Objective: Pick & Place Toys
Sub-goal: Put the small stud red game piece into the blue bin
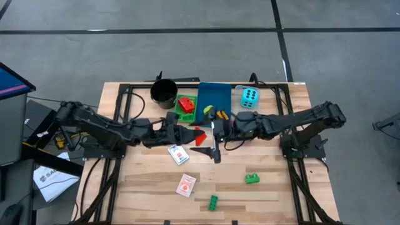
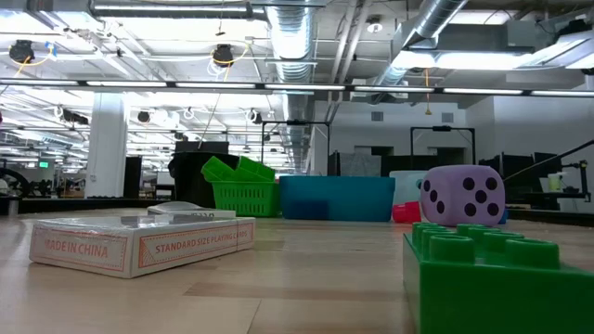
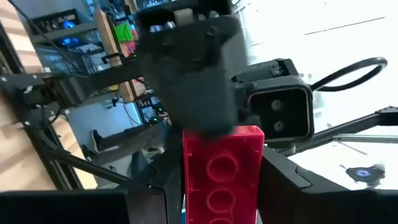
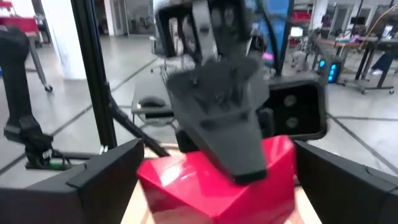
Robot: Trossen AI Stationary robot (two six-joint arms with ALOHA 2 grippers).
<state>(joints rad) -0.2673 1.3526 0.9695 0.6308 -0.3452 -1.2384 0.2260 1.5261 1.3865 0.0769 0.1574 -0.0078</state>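
A red brick (image 1: pixel 199 132) hangs over the table's middle, between my two grippers. My left gripper (image 1: pixel 190 133) reaches in from the table's left and is shut on it; the brick (image 3: pixel 221 180) fills the gap between its fingers. My right gripper (image 1: pixel 210 130) comes level from the right and is open. Its two fingers (image 4: pixel 102 180) stand wide on either side of the brick's other end (image 4: pixel 205 183). One dark finger of the left gripper (image 4: pixel 227 124) lies over the brick's upper face. Neither gripper shows in the low view. My left gripper pinches the red brick between its two fingers, on two opposite faces (image 3: pixel 189 186). It comes about level from the table's left and is rolled onto its side. The brick juts forward past the fingers, clear of the table. My right gripper: I cannot tell whether its open fingers touch the brick.
At the far edge stand a black cup (image 1: pixel 164 94), a green tray (image 1: pixel 185 106) with a red brick, a blue tray (image 1: pixel 214 100) and a cyan die (image 1: pixel 249 97). Nearer lie two card packs (image 1: pixel 178 154) (image 1: pixel 186 185) and two green bricks (image 1: pixel 252 179) (image 1: pixel 213 202). A purple die (image 2: pixel 461 197) shows low.
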